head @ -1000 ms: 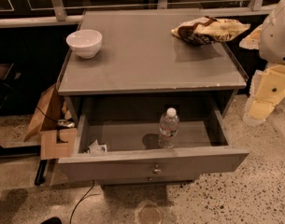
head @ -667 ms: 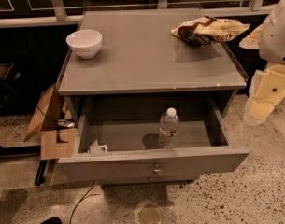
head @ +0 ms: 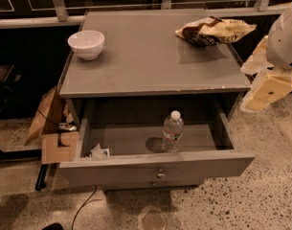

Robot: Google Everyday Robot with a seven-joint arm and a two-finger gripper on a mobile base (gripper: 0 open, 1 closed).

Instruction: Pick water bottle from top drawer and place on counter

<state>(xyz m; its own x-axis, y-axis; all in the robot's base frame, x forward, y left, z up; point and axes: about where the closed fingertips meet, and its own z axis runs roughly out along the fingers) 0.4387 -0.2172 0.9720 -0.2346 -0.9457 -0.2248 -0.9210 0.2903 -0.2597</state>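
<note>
The water bottle (head: 172,131) stands upright inside the open top drawer (head: 155,169), right of its middle; it is clear with a white cap. The drawer is pulled out under the grey counter (head: 150,61). My arm is at the right edge of the view, and my gripper (head: 268,89) shows as cream-coloured parts hanging beside the cabinet's right front corner. It is above and to the right of the drawer, well apart from the bottle, and holds nothing that I can see.
A white bowl (head: 86,44) sits on the counter's left rear. A crumpled snack bag (head: 213,30) lies at the right rear. A small white wrapper (head: 99,151) lies in the drawer's left front corner. Cardboard pieces (head: 52,128) and a cable lie on the floor to the left.
</note>
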